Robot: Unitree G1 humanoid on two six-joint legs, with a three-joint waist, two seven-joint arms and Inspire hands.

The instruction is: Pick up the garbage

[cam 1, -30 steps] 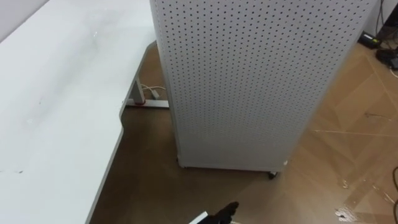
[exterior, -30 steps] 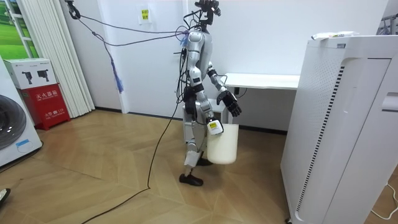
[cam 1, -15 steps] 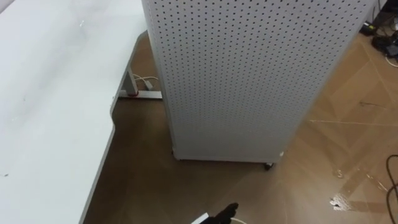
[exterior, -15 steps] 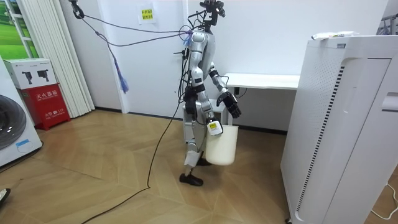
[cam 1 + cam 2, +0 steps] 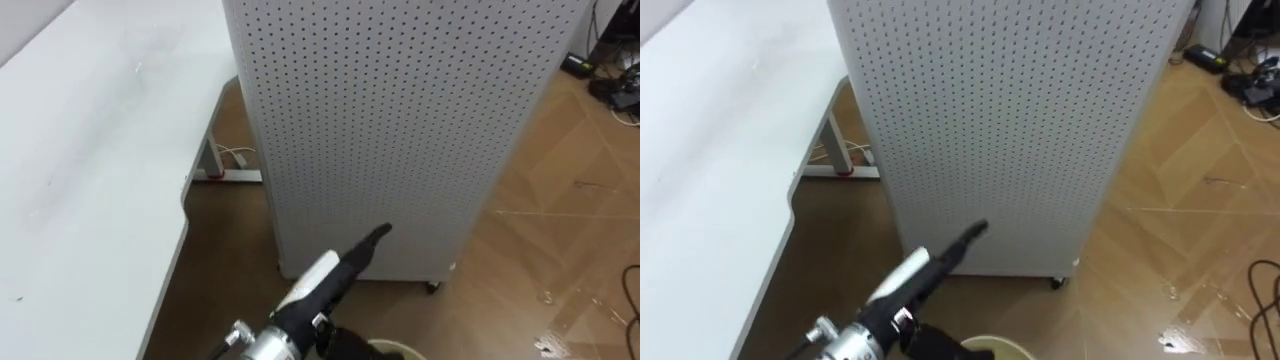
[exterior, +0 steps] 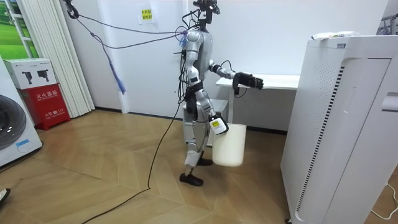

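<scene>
Wood floor (image 5: 560,230): perforated white cabinet (image 5: 400,130) stands on it. White table (image 5: 90,180) just beside, left. White cable (image 5: 238,155) lies on floor under table.

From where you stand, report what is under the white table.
Under the table, by its edge: a white foot bar and a white cable on the floor. Its top covers everything further in.

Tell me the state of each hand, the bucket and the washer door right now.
Left hand: open, held out toward the cabinet, holding nothing.
Right hand: shut on the bucket.
Bucket: upright, hanging off the floor, contents hidden.
Washer: door looks shut.
</scene>
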